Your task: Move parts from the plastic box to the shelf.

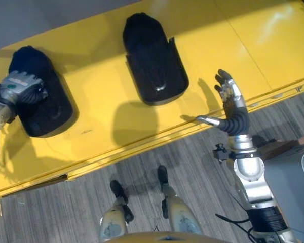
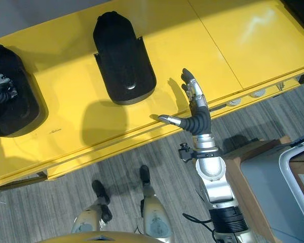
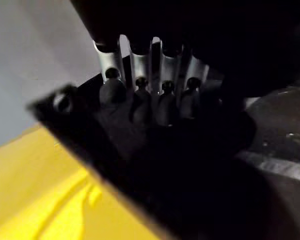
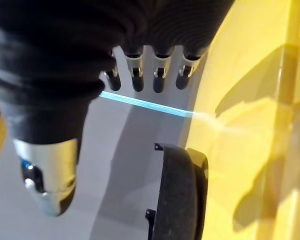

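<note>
While the right hand (image 2: pixel 195 104) hovers spread, the left hand (image 1: pixel 21 87) grips 1 black part (image 1: pixel 40 96) on the yellow shelf (image 1: pixel 106 111).

Yellow shelf (image 1: pixel 116 116), seamed toward its right. Two black parts lying apart: one at left (image 1: pixel 43 96), one mid-shelf (image 1: pixel 153 61). Possibly moulded plastic.

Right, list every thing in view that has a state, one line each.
left black part: lying on the yellow shelf, left hand on it.
middle black part: lying on the shelf, untouched.
left hand: fingers curled over the left part's end.
right hand: open, fingers straight, thumb out, holding nothing, above the shelf's front edge.
</note>
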`<state>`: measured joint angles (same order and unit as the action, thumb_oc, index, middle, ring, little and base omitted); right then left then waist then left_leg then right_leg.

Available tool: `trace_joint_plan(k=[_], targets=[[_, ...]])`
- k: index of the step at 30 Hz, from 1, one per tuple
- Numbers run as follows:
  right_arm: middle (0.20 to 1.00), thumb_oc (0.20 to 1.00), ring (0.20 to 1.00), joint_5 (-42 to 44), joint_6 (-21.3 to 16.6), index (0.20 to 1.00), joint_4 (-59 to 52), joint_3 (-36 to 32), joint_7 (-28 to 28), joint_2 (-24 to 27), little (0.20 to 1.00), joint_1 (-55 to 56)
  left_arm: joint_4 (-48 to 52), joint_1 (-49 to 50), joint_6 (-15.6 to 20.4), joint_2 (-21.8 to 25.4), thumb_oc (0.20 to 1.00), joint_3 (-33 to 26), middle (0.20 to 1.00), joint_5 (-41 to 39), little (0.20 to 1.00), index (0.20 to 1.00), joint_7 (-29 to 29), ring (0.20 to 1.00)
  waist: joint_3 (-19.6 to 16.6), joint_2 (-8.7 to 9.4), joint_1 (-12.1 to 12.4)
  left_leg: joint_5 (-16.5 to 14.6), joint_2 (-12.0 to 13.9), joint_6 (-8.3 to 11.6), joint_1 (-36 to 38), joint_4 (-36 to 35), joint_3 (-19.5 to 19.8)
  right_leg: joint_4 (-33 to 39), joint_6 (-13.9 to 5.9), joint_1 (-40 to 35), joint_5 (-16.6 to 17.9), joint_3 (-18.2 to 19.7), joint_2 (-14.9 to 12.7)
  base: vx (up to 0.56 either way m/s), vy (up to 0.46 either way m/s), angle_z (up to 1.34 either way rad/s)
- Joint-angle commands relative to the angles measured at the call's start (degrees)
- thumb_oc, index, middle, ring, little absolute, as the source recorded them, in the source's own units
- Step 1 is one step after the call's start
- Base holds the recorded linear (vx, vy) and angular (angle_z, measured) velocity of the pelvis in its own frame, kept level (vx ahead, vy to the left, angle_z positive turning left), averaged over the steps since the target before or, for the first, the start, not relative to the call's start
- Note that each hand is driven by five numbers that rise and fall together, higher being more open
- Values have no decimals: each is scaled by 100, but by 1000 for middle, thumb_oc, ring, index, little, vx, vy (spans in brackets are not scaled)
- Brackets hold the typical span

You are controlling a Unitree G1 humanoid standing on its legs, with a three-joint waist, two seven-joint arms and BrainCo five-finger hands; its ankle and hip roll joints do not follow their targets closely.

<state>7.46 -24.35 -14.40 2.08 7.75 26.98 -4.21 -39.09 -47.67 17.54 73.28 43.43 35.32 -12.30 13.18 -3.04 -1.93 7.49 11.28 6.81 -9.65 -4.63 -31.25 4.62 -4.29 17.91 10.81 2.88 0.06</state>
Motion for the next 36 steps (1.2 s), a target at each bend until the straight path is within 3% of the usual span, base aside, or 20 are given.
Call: trace_joint_plan(k=[1,7,9,11,12,13,15,21,22,23,24,27,28,29,30,32,33,35,36], targets=[[1000,1000,1000,208,-554,1000,-133,-144,55,-100,1000,-230,49,-317,-12,373,200,251,200,411,200,200,-164,200,-169,-218,64,-1126,159,193,369,516,191,-730,-1071,-302,-1204,-338,-272,0,0,0],[1000,1000,1000,206,-595,1000,-174,-134,116,-97,1000,-288,-33,-262,-125,325,200,111,200,458,200,200,-379,200,-190,-217,89,-1151,156,186,406,556,208,-749,-1071,-367,-1249,-340,-273,0,0,0],[1000,1000,1000,189,-622,1000,-215,-185,142,-45,1000,-261,65,-262,-170,355,332,-80,332,447,332,332,-545,332,-240,-203,102,-1182,139,180,457,579,252,-763,-1071,-441,-1303,-335,-277,0,0,0],[1000,1000,1000,177,-634,1000,-229,-212,149,-17,1000,-246,119,-276,-194,392,583,-141,583,453,583,583,-594,583,-255,-204,102,-1203,137,180,494,591,269,-778,-1071,-480,-1330,-341,-277,-31,-22,1],[1000,1000,1000,177,-659,1000,-245,-247,144,0,1000,-162,134,-278,-254,415,1000,-300,1000,439,1000,1000,-745,1000,-292,-134,104,-1086,135,153,502,629,214,-799,-1071,-495,-1263,-361,-303,42,-5,1],[1000,1000,1000,158,-668,1000,-255,-254,147,16,1000,-102,102,-211,-305,387,1000,-456,1000,429,1000,1000,-838,1000,-367,-158,110,-1253,117,178,631,602,286,-798,-1071,-616,-1397,-352,-300,-23,-44,0],[1000,1000,1000,138,-666,1000,-284,-262,144,39,1000,-39,110,-196,-361,402,1000,-584,1000,441,1000,1000,-918,1000,-383,-116,93,-1135,108,151,627,631,229,-807,-1071,-612,-1316,-367,-321,8,-24,1],[1000,1000,1000,75,-566,1000,-367,-414,6,34,1000,413,488,333,-341,377,1000,-1679,1000,-23,1000,1000,-1043,1000,-713,-54,123,-1311,52,161,1020,683,250,-833,-1071,-1015,-1461,-426,-396,61,-17,2],[1000,1000,1000,58,-538,1000,-380,-459,-15,11,1000,499,548,508,-321,321,1000,-1971,1000,-214,1000,1000,-1052,1000,-779,-34,130,-1339,42,163,1079,695,267,-834,-1071,-1081,-1484,-434,-409,89,-41,5],[1000,1000,1000,75,-489,1000,-406,-512,-62,-71,1000,654,985,1086,-175,123,1000,-2797,1000,-708,1000,1000,-1111,1000,-886,0,151,-1380,14,168,1190,704,286,-836,-1071,-1192,-1529,-433,-423,93,-46,4],[1000,1000,1000,66,-449,1000,-432,-585,-97,-128,1000,752,1160,1327,-105,17,1000,-3074,1000,-901,1000,1000,-1051,1000,-935,26,181,-1397,1,165,1230,708,295,-835,-1071,-1246,-1549,-443,-432,91,-47,2],[1000,1000,1000,-33,-348,1000,-485,-699,-147,-293,1000,1016,1754,2451,58,-705,1000,-4272,1000,-1541,1000,1000,-1014,1000,-1049,51,200,-1455,-39,159,1386,697,347,-822,-1071,-1404,-1609,-433,-464,60,-23,13],[1000,1000,1000,-32,-344,1000,-493,-675,-148,-273,1000,1016,1798,2554,51,-715,1000,-4366,1000,-1541,1000,1000,-1002,1000,-1051,33,175,-1455,-39,159,1393,693,344,-821,-1071,-1409,-1609,-431,-463,26,-19,15],[1000,1000,1000,-84,-320,1000,-491,-664,-142,-318,1000,1079,2037,2846,107,-1089,1000,-4624,1000,-1781,1000,1000,-968,1000,-1072,51,182,-1464,-52,157,1446,681,366,-810,-1071,-1463,-1629,-425,-469,21,-39,6],[1000,1000,1000,-145,-233,1000,-525,-759,-170,-422,1000,1204,2538,3461,151,-1790,1000,-5024,1000,-2074,1000,1000,-808,1000,-1096,81,204,-1469,-70,135,1484,670,418,-783,-1062,-1525,-1663,-405,-484,28,-59,5],[1000,1000,1000,-213,-196,1000,-542,-761,-158,-433,1000,1238,2693,3625,157,-2082,1000,-5051,1000,-2175,1000,1000,-761,1000,-1091,89,208,-1470,-64,128,1485,680,453,-787,-1038,-1557,-1691,-406,-474,-4,-58,19],[1000,1000,1000,-304,-123,1000,-612,-851,-165,-459,1000,1317,3248,4191,231,-2703,1000,-5207,1000,-2340,1000,1000,-566,1000,-1067,100,234,-1465,-60,134,1502,684,499,-780,-1004,-1590,-1713,-407,-451,-14,-76,28],[1000,1000,1000,-366,-78,1000,-649,-840,-137,-465,1000,1335,3691,4519,259,-3283,1000,-5122,1000,-2530,1000,1000,-468,1000,-1013,108,262,-1487,-25,141,1504,720,534,-799,-965,-1621,-1771,-428,-422,-18,-89,12],[1000,1000,1000,-366,-77,1000,-651,-834,-135,-458,1000,1334,3709,4536,252,-3292,1000,-5137,1000,-2529,1000,1000,-462,1000,-1022,107,260,-1460,-24,141,1485,716,530,-790,-956,-1603,-1747,-423,-420,-43,-83,10]])
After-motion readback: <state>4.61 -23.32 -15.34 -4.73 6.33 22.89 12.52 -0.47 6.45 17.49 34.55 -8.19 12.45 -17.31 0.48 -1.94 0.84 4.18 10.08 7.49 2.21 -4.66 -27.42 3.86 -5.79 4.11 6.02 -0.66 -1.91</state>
